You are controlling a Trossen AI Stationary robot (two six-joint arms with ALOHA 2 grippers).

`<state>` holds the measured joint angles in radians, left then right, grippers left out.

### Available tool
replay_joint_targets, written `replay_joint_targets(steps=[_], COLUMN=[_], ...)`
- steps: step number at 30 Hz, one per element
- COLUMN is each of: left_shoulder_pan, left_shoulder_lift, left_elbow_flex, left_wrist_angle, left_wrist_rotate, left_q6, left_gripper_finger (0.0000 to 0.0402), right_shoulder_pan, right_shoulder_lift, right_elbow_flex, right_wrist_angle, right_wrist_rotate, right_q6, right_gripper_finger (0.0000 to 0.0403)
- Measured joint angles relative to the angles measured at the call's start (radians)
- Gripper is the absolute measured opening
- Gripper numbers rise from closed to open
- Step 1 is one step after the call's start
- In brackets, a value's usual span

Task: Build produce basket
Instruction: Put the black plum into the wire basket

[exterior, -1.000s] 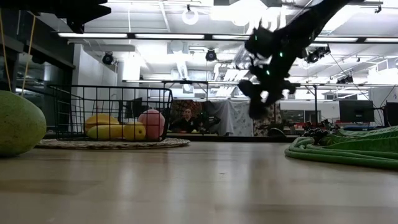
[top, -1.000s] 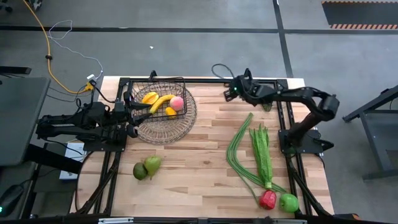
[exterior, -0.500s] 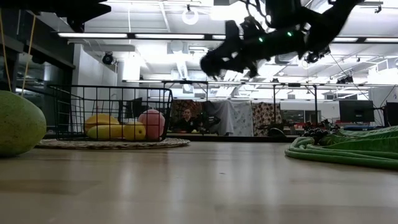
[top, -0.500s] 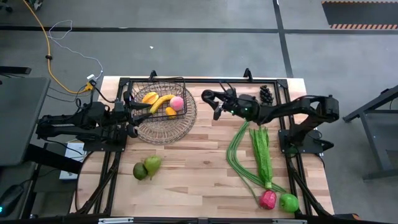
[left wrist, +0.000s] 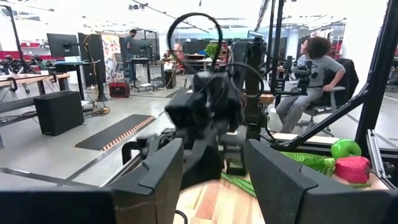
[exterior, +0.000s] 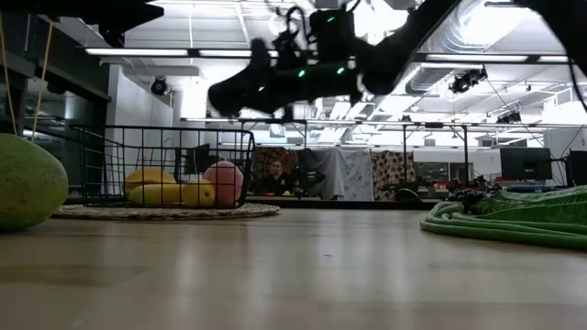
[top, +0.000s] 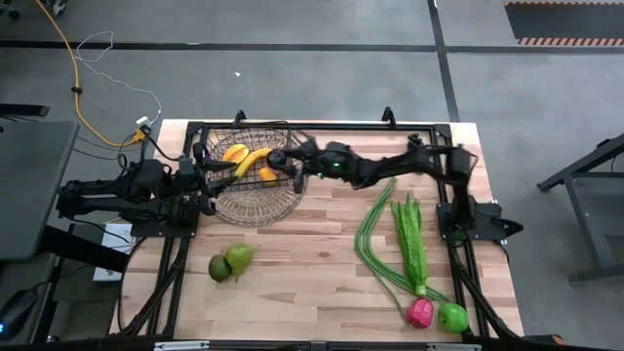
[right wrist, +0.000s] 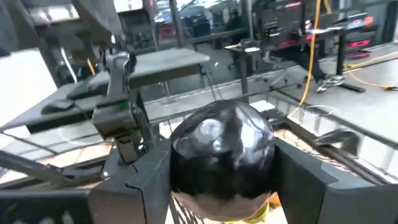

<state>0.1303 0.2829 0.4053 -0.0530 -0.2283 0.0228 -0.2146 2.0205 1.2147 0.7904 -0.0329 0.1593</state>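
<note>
Over the basket (top: 255, 185) the right gripper (top: 280, 159) is now held, swung across and closed on a dark round fruit; release is judged next.

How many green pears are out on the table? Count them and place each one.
1. One pear lies on the table's left side, apart from the basket. None looks hidden.
</note>
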Motion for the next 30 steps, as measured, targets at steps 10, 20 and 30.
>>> replay_joint_targets(steps=[10,20,30], left_shoulder_pan=[0.000,0.000,0.000], left_shoulder_lift=[0.000,0.000,0.000], left_elbow_flex=[0.000,0.000,0.000], left_wrist_angle=[-0.002,-0.002,-0.002], left_wrist_rotate=[0.000,0.000,0.000], left_q6=[0.007,0.007,0.008], left_gripper_finger=[0.0166,0.0166,0.0166], right_shoulder_pan=[-0.002,-0.010,-0.012], right_shoulder_lift=[0.080,0.080,0.048], right_elbow_flex=[0.089,0.089,0.088], right_wrist_angle=[-0.081,-0.132,-0.186], right_wrist_rotate=[-0.010,-0.009,0.019], right_q6=[-0.032,-0.087,-0.159], right_gripper_finger=[0.0213,0.0222,0.0321])
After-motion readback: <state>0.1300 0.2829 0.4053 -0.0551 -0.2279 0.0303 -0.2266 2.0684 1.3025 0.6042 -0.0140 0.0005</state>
